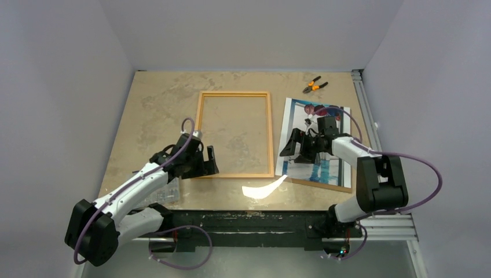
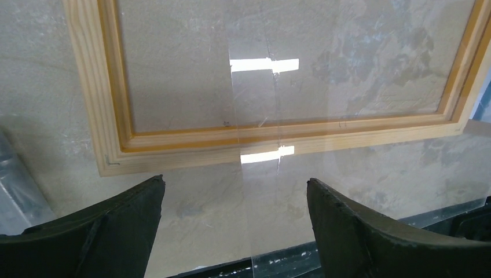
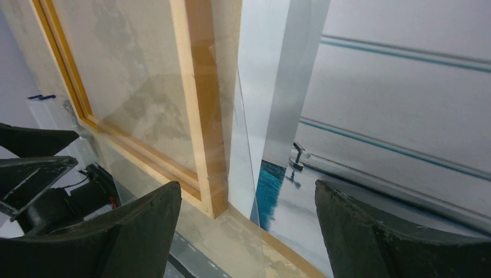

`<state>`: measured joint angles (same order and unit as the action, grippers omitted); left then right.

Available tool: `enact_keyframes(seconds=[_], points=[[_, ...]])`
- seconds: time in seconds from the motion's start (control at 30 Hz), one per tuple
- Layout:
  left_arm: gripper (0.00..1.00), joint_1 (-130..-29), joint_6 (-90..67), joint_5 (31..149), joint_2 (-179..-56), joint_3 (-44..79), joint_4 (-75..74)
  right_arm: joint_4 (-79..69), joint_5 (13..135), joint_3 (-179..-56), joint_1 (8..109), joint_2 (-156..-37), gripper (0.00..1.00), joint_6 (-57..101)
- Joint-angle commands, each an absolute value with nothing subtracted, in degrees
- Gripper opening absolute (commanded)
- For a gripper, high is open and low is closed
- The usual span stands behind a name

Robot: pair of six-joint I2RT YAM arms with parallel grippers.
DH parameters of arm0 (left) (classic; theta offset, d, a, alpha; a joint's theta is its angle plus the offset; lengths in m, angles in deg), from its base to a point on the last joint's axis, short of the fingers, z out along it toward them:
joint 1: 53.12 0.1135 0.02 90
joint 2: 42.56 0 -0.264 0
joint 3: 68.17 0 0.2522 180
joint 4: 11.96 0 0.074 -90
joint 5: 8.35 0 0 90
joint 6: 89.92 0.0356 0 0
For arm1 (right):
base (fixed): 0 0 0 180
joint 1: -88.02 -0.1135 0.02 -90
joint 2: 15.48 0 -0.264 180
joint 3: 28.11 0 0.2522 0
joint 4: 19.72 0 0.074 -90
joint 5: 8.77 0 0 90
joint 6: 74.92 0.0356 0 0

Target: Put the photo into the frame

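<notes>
The frame (image 1: 234, 174) lies flat mid-table, its thin orange border round bare table; its pale wood side also shows in the left wrist view (image 2: 173, 147) and the right wrist view (image 3: 202, 116). The photo (image 1: 325, 168) lies to its right on a brown backing board (image 1: 324, 185); its blue-white tones fill the right half of the right wrist view (image 3: 376, 116). My left gripper (image 1: 204, 162) is open and empty at the frame's near left corner, and shows in its own wrist view (image 2: 234, 182). My right gripper (image 1: 295, 152) is open and empty above the photo's left edge, and shows in its own wrist view (image 3: 248, 188).
A clear sheet (image 1: 263, 190) lies over the frame's near right part, glinting near the table's front edge; it also shows in the left wrist view (image 2: 260, 220). Orange-handled pliers (image 1: 315, 86) lie at the back right. A clear plastic item (image 1: 162, 194) sits under my left arm.
</notes>
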<state>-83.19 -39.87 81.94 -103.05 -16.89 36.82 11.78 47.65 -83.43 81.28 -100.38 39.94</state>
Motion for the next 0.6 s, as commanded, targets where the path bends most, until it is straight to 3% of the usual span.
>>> enact_keyframes(seconds=[0.0,0.57], points=[[0.89,-81.93,-41.67,87.65,-102.92,-19.71,29.38,8.27,43.34,-87.09,80.99,-103.33,0.83,37.08],[0.88,-80.26,-40.73,89.29,-106.01,-21.98,25.24,-1.32,30.08,-91.73,80.99,-117.27,0.57,40.46]])
